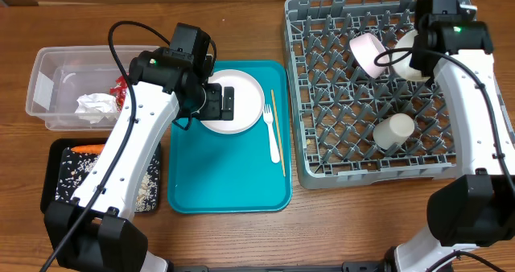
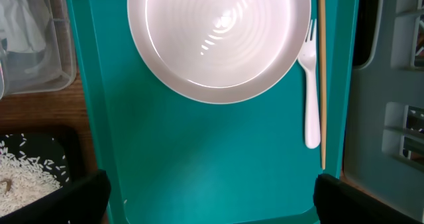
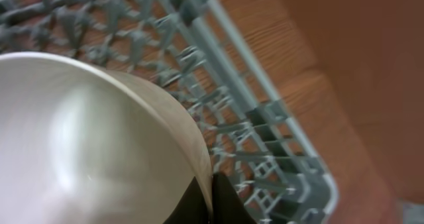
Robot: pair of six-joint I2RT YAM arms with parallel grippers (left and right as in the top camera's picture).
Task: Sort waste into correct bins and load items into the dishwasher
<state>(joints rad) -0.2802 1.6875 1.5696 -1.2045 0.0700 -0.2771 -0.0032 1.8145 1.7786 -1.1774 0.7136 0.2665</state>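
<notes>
Loading rack (image 3: 265, 118): my right gripper (image 3: 211, 199) pinched on bowl (image 3: 99, 138) rim; next, seat it, let go. Left gripper (image 2: 212, 201) spread wide above plate (image 2: 218, 38).

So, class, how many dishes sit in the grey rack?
3: a pink bowl at the back, a white bowl beside it pinched by the right gripper, and a white cup further forward. Others may be hidden.
</notes>
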